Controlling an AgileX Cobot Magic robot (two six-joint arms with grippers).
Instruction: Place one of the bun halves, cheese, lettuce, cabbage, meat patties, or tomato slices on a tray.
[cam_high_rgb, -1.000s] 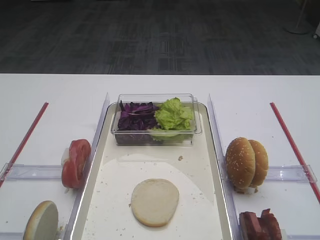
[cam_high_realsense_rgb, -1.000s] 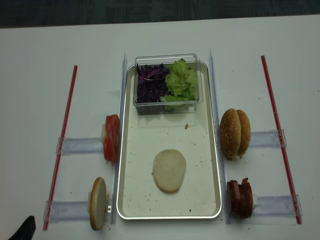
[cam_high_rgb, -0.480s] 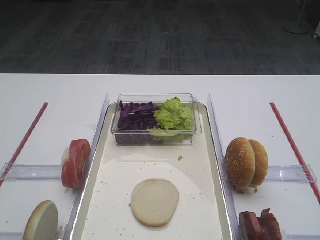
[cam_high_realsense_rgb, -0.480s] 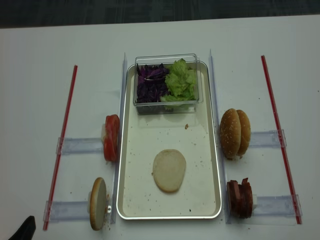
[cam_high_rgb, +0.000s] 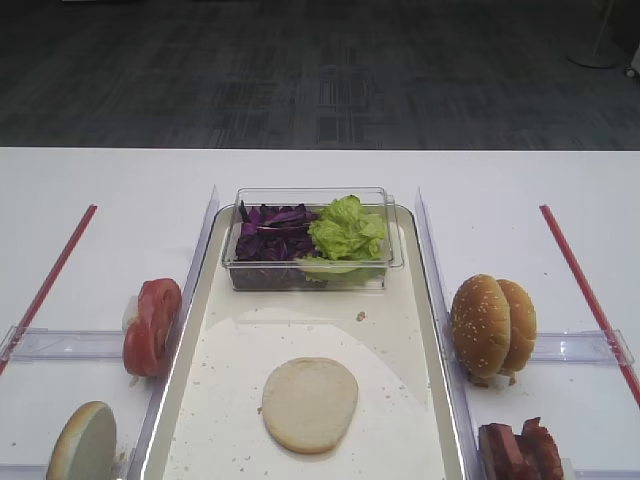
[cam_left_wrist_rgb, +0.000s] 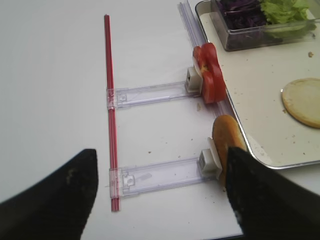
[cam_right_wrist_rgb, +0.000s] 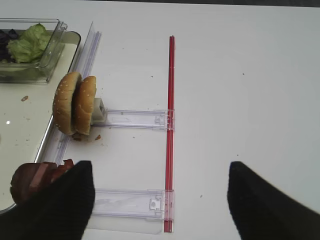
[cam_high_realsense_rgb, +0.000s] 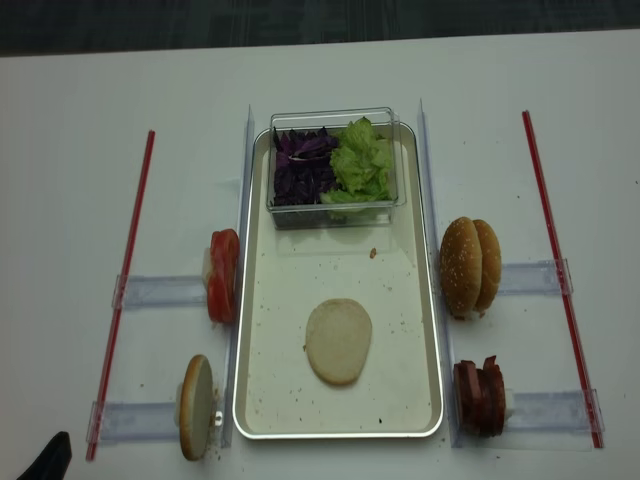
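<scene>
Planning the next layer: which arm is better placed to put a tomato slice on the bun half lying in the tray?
Left, probably. The round red tomato slices stand just outside the silvery metal tray's left rim, ahead of the open, empty left claw. The right claw sits across the tray, by the sesame buns.

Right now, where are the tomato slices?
In the overhead view the tomato slices stand on edge just outside the tray's left rim, on the left arm's side, farther back than the upright bun half.
</scene>
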